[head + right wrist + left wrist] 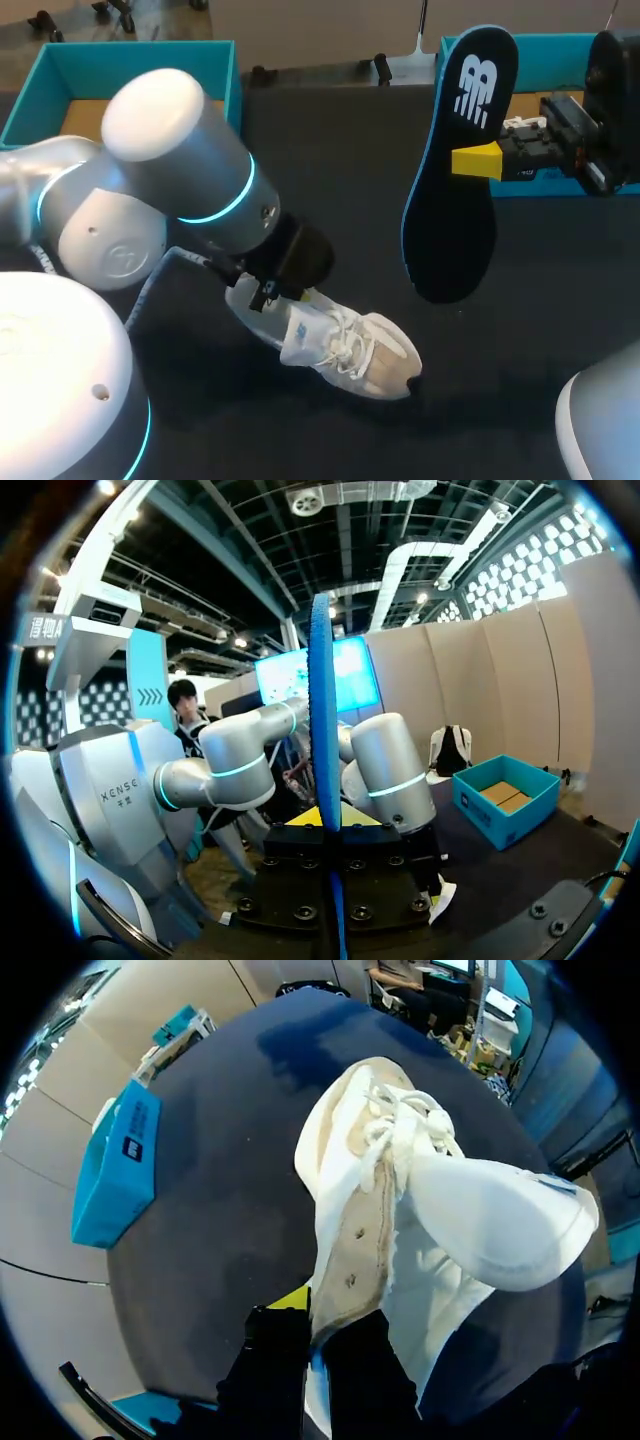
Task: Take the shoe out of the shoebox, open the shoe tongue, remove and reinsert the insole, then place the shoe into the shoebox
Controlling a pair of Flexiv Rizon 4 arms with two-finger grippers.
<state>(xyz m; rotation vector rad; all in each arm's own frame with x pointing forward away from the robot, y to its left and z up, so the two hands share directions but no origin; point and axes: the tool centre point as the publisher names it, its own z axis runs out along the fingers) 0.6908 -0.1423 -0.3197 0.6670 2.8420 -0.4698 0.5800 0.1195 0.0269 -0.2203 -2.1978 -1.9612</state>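
Done: shoe (345, 345) out of the shoebox (130, 58), held just over the desk (330, 150), tongue (500, 1220) folded open — insole (455, 180) out.
Left fingers (288, 1300): clamped on the shoe's collar.
Right fingers (478, 160): clamped on the insole, held aloft.
Remaining: reinsert the insole, box the shoe.

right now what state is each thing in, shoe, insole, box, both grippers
shoe: out of the box, held just over the table, tongue pulled open, no insole in it
insole: out of the shoe, held up in the air
shoebox: open, no shoe in it
left gripper: shut on the shoe's collar edge
right gripper: shut on the insole
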